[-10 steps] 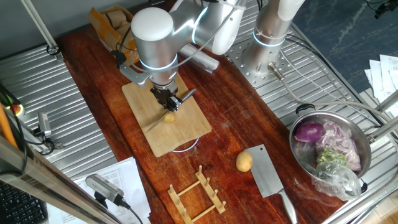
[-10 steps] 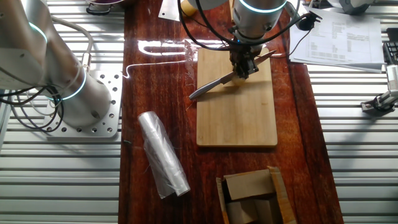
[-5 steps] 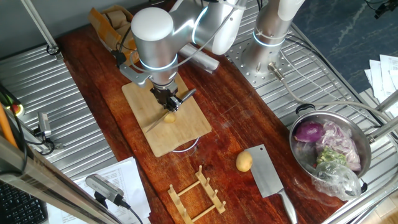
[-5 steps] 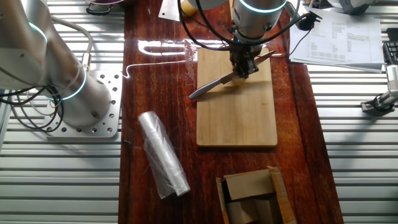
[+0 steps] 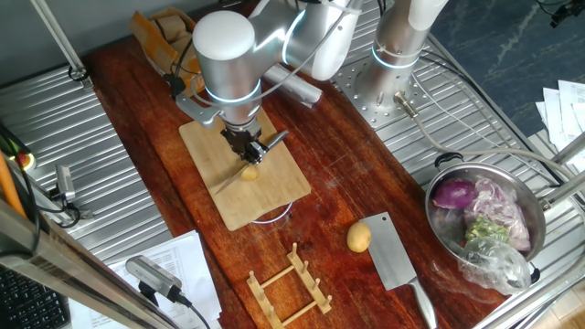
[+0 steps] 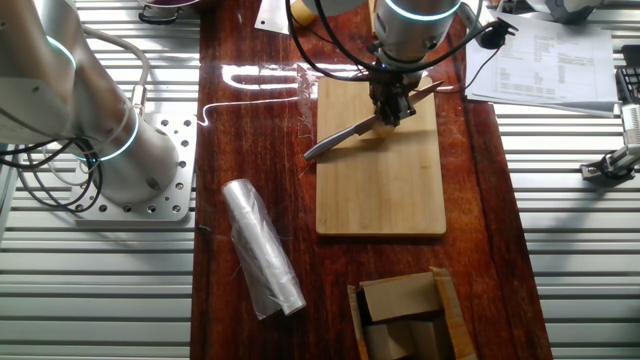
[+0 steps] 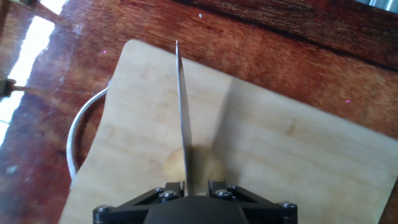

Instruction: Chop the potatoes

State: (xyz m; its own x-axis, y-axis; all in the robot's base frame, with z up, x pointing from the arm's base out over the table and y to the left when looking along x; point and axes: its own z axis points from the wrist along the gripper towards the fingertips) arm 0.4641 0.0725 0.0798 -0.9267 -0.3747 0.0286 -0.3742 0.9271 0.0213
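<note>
Hand view shows the gripper (image 7: 186,186), jaws around a knife (image 7: 181,112), blade bisecting a potato (image 7: 193,167) on the cutting board (image 7: 280,155); next, move away along the knife toward its handle.

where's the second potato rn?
Off the cutting board, on the wooden tabletop: the whole potato lies beside the cleaver blade in one fixed view, partly seen in the other.

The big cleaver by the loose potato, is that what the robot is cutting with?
No. The cleaver lies untouched on the table; a slimmer knife is stuck in the potato on the board.
</note>
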